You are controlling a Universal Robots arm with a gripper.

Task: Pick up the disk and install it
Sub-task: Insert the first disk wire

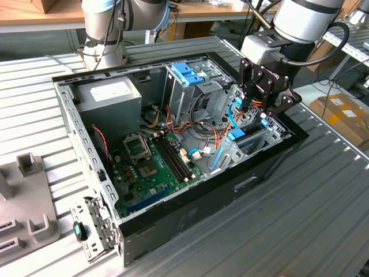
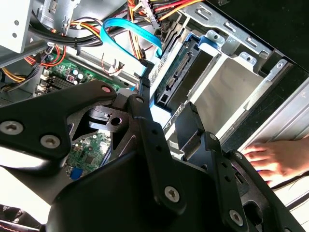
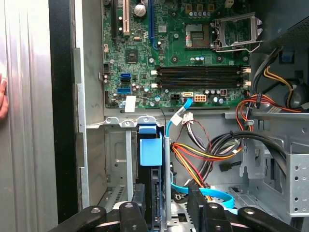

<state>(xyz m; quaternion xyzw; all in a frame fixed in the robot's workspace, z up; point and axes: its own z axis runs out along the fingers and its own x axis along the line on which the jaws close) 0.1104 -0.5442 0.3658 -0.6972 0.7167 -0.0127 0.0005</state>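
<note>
The disk [image 1: 238, 137] is a dark drive with blue side rails, standing on edge in the metal bay at the corner of the open computer case [image 1: 190, 205] on the exterior view's right. In the first wrist view the disk [image 3: 151, 159] sits in the bay slot, its blue rail end toward the motherboard. The second wrist view shows the disk's [image 2: 176, 72] connector edge. My gripper [image 1: 260, 118] hangs just above it, open. Its fingers [image 3: 199, 208] straddle the disk's end, with a gap on one side. The gripper [image 2: 169, 116] holds nothing.
The green motherboard [image 3: 193, 58], light-blue and coloured cables [image 2: 128, 31], the grey drive cage with blue top [image 1: 187, 72] and the power supply [image 1: 109, 95] crowd the case. A person's hand [image 2: 277, 159] rests outside the case wall. Grey fixtures [image 1: 26, 199] lie on the table at the exterior view's left.
</note>
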